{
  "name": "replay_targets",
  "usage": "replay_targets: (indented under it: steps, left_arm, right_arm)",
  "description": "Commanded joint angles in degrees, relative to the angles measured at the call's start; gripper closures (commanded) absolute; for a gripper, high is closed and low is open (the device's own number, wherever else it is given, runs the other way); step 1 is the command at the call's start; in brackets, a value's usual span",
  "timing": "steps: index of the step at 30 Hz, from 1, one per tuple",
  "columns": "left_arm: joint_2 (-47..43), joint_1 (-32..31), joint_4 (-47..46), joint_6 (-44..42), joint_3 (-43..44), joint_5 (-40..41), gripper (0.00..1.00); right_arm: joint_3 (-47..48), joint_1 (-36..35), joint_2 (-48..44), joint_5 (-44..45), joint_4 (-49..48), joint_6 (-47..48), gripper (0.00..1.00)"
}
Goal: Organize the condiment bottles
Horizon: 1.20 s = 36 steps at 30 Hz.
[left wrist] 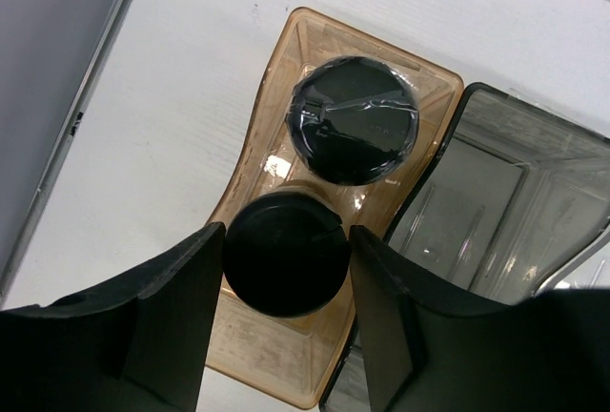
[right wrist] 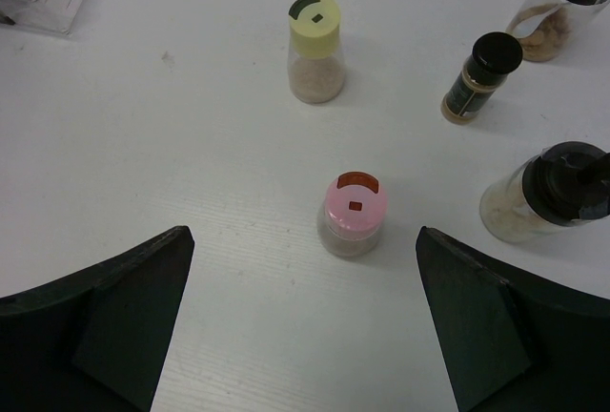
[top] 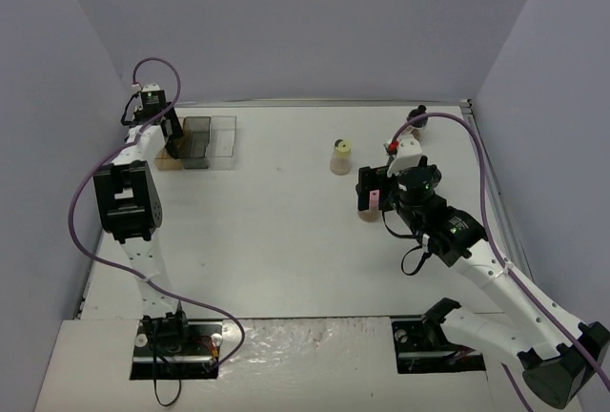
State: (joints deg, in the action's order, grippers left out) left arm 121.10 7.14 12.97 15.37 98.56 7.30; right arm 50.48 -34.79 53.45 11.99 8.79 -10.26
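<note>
I'm opening my left gripper point(left wrist: 286, 242) around a black-capped bottle point(left wrist: 284, 257) in the brown compartment point(left wrist: 255, 131), another dark bottle point(left wrist: 354, 121) just beyond; my right gripper point(right wrist: 303, 237) is hanging wide apart, pink-capped bottle point(right wrist: 354, 208) just ahead on the tabletop point(right wrist: 143, 145).

Robot lab cell: plain grey walls point(top: 305, 21) box in a white desk point(top: 286, 250); cabled left arm point(top: 127, 204) and right arm point(top: 456, 233) bolted on.

The label on the narrow black-capped bottle point(right wrist: 479, 78) is too small to read; no other writing shows.
</note>
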Motion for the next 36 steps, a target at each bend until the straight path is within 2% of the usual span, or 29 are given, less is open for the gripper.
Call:
replay_targets:
  steps: [1,5,10,16,18,21,29,33,36]
  left_arm:
    - [-2.64,-0.02,-2.46,-0.17,1.91,-0.48,0.43]
    - [-4.71,-0.01,-1.78,-0.08,0.87,-0.28,0.27]
    - [-8.84,0.07,1.18,-0.24,0.68,-0.21,0.19]
    - [-20.79,-0.46,5.04,2.43,-4.4,-2.74,0.11]
    - [-27.56,-2.08,6.65,3.43,-8.11,-4.17,0.03]
    - [-34.45,-4.52,8.65,3.65,-12.26,-5.81,0.03]
    - [-54.41,-13.08,8.93,-0.05,-29.95,-7.28,0.03]
    - [-60.28,-15.23,8.51,-1.82,-36.48,-10.03,0.03]
    - [-61.4,-16.06,7.84,-2.43,-39.06,-10.98,0.03]
  right_arm:
    - [-0.28,0.42,-0.65,2.05,-4.24,0.24,0.0]
    - [-0.15,0.42,-0.63,2.1,-4.31,0.24,0.0]
    - [1.71,1.37,-0.04,3.77,-4.32,1.27,0.0]
    - [5.15,9.01,5.94,2.52,-5.31,1.65,0.0]
    - [7.31,11.96,9.71,1.82,-5.75,2.05,0.01]
    - [10.63,16.41,15.36,-1.16,-6.25,1.69,0.03]
    - [21.68,25.5,35.06,-5.88,-10.22,2.52,0.07]
    - [26.58,27.27,43.99,-9.38,-11.92,3.25,0.1]
    - [28.9,27.8,48.89,-9.76,-12.14,4.42,0.12]
